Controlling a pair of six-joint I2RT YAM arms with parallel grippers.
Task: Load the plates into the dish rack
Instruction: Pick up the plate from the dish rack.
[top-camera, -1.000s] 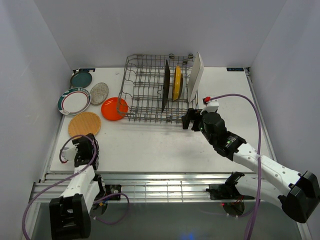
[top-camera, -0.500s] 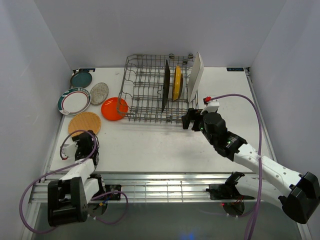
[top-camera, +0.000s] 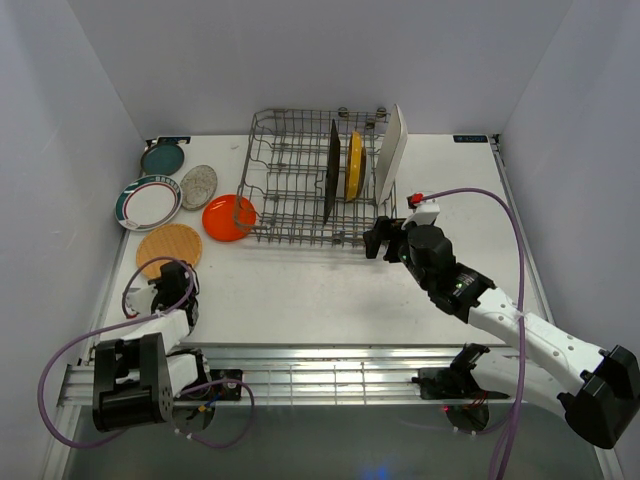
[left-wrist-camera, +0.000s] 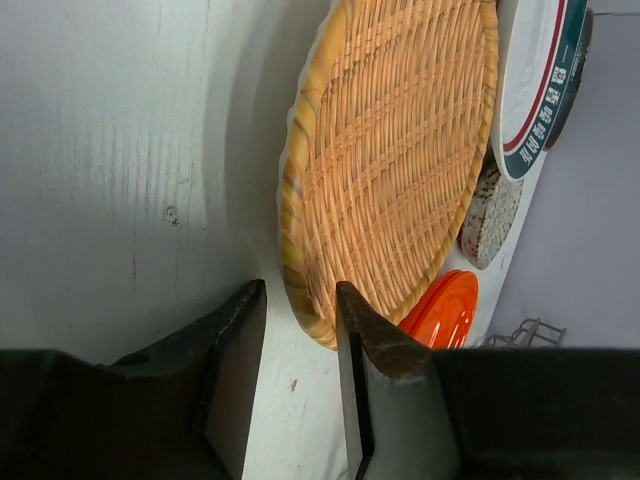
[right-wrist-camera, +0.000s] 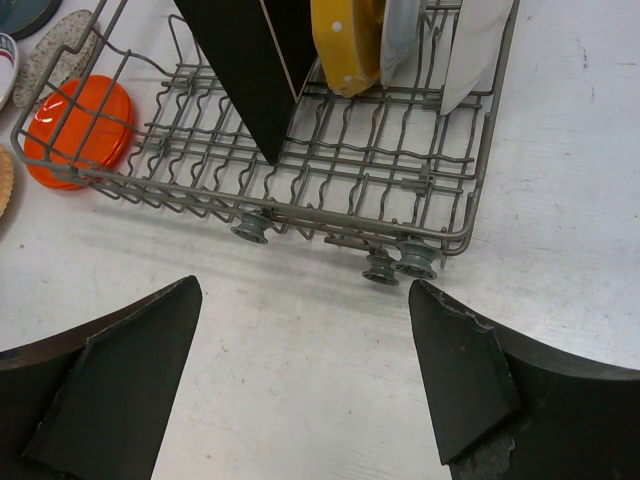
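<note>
Woven wood-tone plate (left-wrist-camera: 400, 150) lies flat on the bench (left-wrist-camera: 100, 150), left of the dish rack (right-wrist-camera: 320, 215). Left gripper (left-wrist-camera: 300, 290): jaws part-closed astride its near rim, no firm hold evident. Right gripper (right-wrist-camera: 302, 290): jaws wide, empty. Judged light, stiff, rough-textured; take by raised rim.

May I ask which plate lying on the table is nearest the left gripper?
The woven wood-tone plate, right at the left gripper; the orange plate lies beyond.

Left arm (top-camera: 163, 326) and right arm (top-camera: 520, 325): white links, black joints, black base blocks (top-camera: 125, 395). Purple cables (top-camera: 470, 189) loop off each. Right wrist has white block (top-camera: 425, 211) with red tip (top-camera: 414, 198). Fingers (right-wrist-camera: 110, 390) dark, wedge-shaped, scuffed edges.
</note>
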